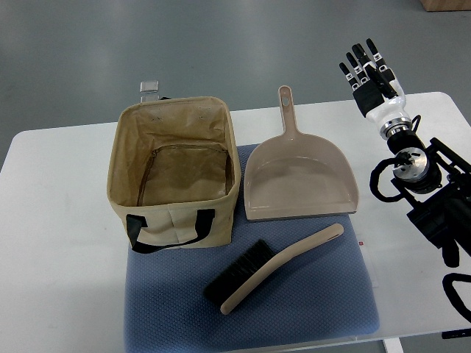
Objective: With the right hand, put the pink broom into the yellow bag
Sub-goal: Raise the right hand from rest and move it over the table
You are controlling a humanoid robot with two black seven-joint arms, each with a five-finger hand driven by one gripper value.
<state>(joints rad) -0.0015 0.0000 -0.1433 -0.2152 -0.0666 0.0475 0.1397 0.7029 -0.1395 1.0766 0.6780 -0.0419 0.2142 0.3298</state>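
Observation:
The pale pink hand broom (283, 265) lies flat on a blue mat (316, 309), its black bristles toward the lower left and its handle pointing up right. The yellowish-tan fabric bag (174, 173) stands open and empty on the mat's left part, black strap handle on its near side. My right hand (370, 70) hovers at the table's far right edge, well above and right of the broom, fingers spread and holding nothing. My right arm comes in from the lower right.
A pink dustpan (298, 176) lies between the bag and my right hand, handle pointing away. A small grey clip (149, 87) shows behind the bag. The white table (51, 243) ends at the picture's lower edge.

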